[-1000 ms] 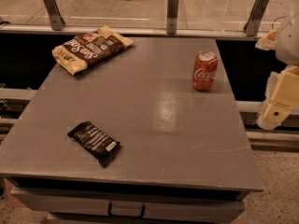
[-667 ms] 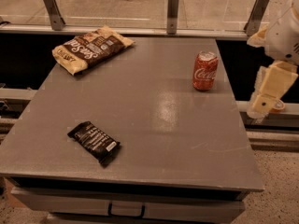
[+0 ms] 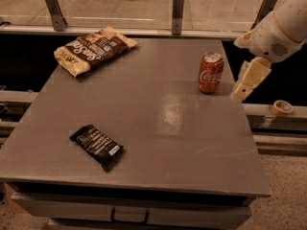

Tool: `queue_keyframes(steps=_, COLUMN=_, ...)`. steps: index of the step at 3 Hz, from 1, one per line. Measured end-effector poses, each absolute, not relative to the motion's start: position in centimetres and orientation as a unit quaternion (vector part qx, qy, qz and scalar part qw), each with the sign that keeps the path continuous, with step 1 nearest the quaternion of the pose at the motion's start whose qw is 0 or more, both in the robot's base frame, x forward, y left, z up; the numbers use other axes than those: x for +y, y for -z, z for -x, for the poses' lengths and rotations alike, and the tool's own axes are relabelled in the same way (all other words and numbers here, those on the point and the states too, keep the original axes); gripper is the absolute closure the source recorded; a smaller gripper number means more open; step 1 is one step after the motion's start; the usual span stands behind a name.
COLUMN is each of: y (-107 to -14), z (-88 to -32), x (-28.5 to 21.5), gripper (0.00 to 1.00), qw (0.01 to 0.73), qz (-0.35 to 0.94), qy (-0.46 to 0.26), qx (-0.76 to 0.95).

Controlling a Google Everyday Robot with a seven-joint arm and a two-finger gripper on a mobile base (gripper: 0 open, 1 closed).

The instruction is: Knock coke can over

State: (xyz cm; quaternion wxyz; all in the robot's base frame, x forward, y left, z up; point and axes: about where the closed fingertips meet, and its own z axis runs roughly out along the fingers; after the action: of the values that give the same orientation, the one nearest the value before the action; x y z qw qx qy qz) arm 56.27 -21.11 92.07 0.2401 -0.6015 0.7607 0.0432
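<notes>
The coke can (image 3: 211,72), red with white script and a silver top, stands upright near the right edge of the grey table (image 3: 168,114), toward the back. My gripper (image 3: 247,83) hangs from the white arm at the right, just to the right of the can and apart from it, at about the can's height over the table's right edge. It holds nothing that I can see.
A brown-and-cream chip bag (image 3: 93,49) lies at the back left of the table. A black snack packet (image 3: 97,146) lies at the front left. A railing with metal posts (image 3: 178,6) runs behind the table. A tape roll (image 3: 282,108) sits on a ledge at the right.
My gripper has moved left toward the coke can, from beyond the table's right edge to close beside it. The can and the packets have not moved.
</notes>
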Motion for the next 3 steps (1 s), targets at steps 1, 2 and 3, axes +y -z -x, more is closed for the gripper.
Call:
queue_keyframes(steps=1, y=-89.2, z=-59.7, x=-20.9, gripper=0.0, qw=0.269, qz=0.586, qy=-0.068, qx=0.761)
queue_keyframes(steps=2, y=-87.0, z=-61.8, x=-20.9, gripper=0.0, qw=0.295, qz=0.558, qy=-0.101, qx=0.769)
queue_keyframes(steps=3, y=-85.6, z=-61.6, x=-18.9, gripper=0.0, qw=0.321, qz=0.519, qy=-0.176, qx=0.773)
